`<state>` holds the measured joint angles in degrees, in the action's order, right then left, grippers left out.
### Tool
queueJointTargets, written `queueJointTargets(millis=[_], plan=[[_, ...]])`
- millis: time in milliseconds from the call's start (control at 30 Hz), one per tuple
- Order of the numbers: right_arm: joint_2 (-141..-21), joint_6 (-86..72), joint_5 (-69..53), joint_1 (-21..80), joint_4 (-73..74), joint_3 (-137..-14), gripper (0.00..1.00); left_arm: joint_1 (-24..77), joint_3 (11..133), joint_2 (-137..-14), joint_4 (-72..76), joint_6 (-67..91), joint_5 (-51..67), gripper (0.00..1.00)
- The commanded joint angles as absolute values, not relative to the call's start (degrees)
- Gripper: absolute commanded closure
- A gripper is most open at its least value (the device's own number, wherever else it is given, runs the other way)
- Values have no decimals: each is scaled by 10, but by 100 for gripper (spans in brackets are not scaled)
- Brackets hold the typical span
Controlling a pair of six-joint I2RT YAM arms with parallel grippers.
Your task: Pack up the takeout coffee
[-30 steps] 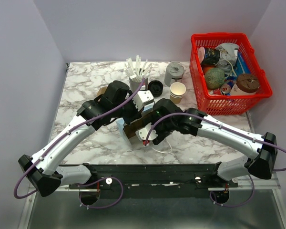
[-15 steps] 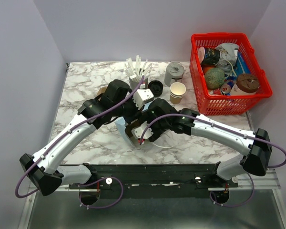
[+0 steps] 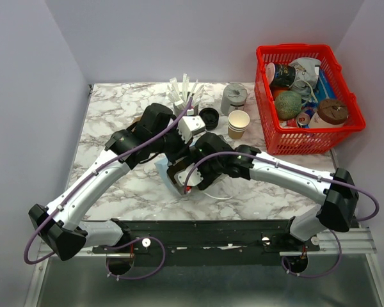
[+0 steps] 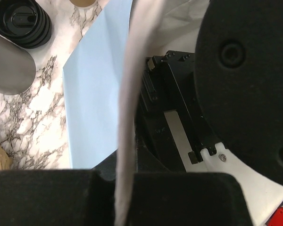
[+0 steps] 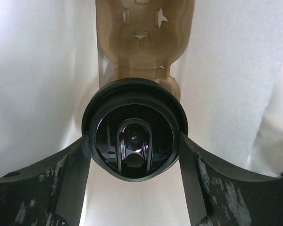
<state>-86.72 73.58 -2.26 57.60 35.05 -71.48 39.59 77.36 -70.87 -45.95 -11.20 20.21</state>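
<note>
In the right wrist view the takeout coffee (image 5: 134,141), seen from above as a round black lid, sits between the two fingers of my right gripper (image 5: 134,153), which is shut on its sides. It hangs inside a white-walled paper bag (image 5: 37,70), over a tan pulp cup carrier (image 5: 144,42) at the bag's bottom. My left gripper (image 4: 125,188) is shut on the bag's upper edge (image 4: 127,94). The bag's pale blue outside (image 4: 99,84) faces the table. From above, the bag (image 3: 163,171) lies between both wrists and the right gripper (image 3: 187,182) hides the cup.
A red basket (image 3: 307,144) full of odd items stands at the back right. Behind the bag are a stack of paper cups (image 3: 238,123), a stack of black lids (image 3: 209,117), a steel canister (image 3: 233,97) and a holder of white sticks (image 3: 184,96).
My right arm has pushed left and deeper into the bag with the cup. The brown carrier shows less from above. The left arm has barely moved while holding the bag edge.
</note>
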Motion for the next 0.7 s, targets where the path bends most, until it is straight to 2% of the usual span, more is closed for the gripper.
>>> queueJointTargets(millis=[0, 667], plan=[[-882, 741, -14, 568, 319, -719, 99, 387, 787, -715, -465, -136, 240, 100], [-911, 734, -18, 539, 282, -714, 99, 370, 807, -742, -499, -172, 250, 100]])
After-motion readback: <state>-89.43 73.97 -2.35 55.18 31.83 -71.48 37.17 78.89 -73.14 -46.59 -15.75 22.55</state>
